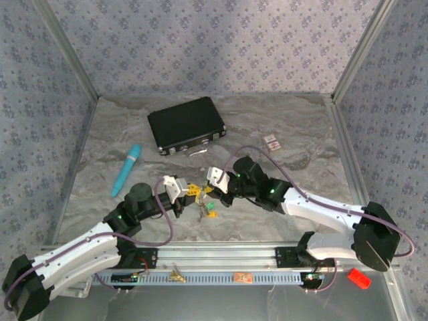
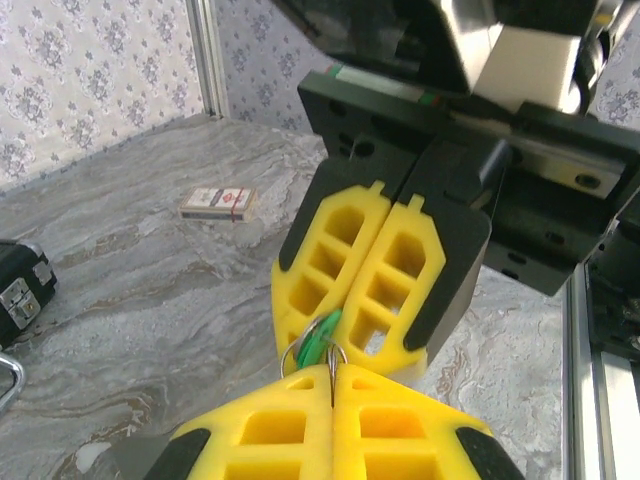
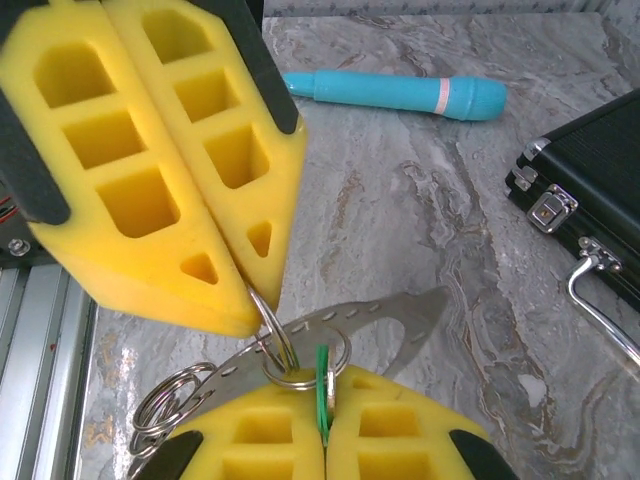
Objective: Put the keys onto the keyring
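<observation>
the keys (image 1: pixel 206 208) show as a small green-and-yellow cluster at 6 o'clock of where the two end effectors meet, over the near middle of the tabletop (image 1: pixel 294 127). the right end effector (image 3: pixel 325 405) has its yellow pads pressed together on a green key (image 3: pixel 322 385), which stands upright out of the seam. the left end effector (image 3: pixel 252 300), reaching in from 11 o'clock in the right wrist view, is likewise pinched narrow, its tips nipping the wire of the keyring (image 3: pixel 290 380), a silvery split ring. the green key crosses that ring and touches it; whether it is threaded on i cannot tell. the two sets of tips sit just beside each other with the ring between them.

the right wrist view makes plain a bunch of further silvery rings (image 3: pixel 170 405) at 8 o'clock of the grasp and a flat perforated metal strip (image 3: pixel 400 312) running off toward 2 o'clock; from the top view these are too small to tell.

farther out in the top view, a black case (image 1: pixel 186 125) lies at 12 o'clock, a teal stick (image 1: pixel 127 169) at 10 o'clock and a white-and-pink card (image 1: pixel 272 142) at 2 o'clock, all well apart from the grasp. the arms reach in over the marbled surface at 3 and 9 o'clock. a metal rail (image 1: pixel 221 257) closes the near edge at 6 o'clock, and patterned walls bound the other sides.
</observation>
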